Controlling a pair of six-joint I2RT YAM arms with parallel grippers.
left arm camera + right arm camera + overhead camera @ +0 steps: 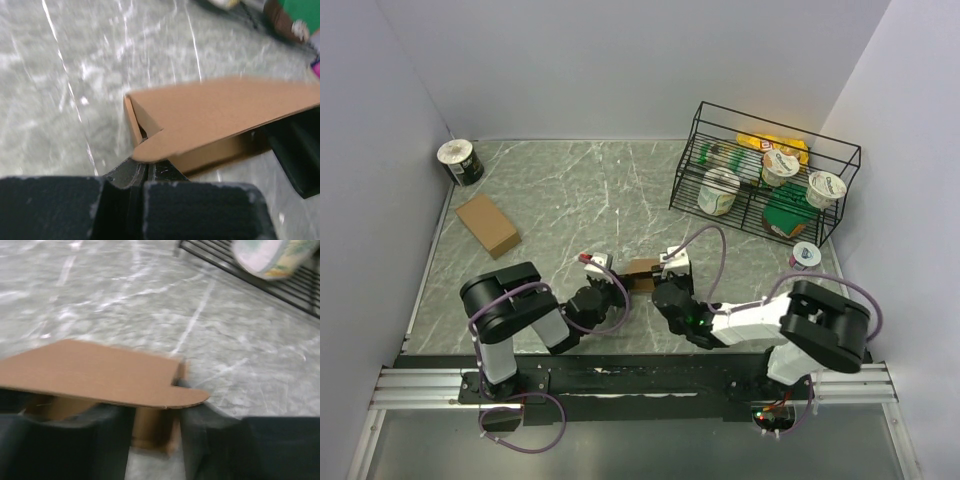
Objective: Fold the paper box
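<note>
The paper box (pixel 642 270) is a small brown cardboard box with a loose lid, lying on the marble table between my two grippers. In the left wrist view the paper box (pixel 220 115) has its lid raised, and the lid's rounded tab lies over my left gripper (pixel 148 167). That gripper is shut, its tips at the box's near corner, with the box's thin end wall pinched between them. In the right wrist view my right gripper (pixel 155 425) is open. Its fingers stand either side of the end wall of the paper box (pixel 100 372), under the lid.
A second, fully formed brown box (pixel 488 225) lies at the left. A black wire rack (pixel 692 160) with yoghurt cups and packets stands at the back right. A roll (pixel 460 162) sits in the back left corner and a small cup (pixel 805 256) near the rack.
</note>
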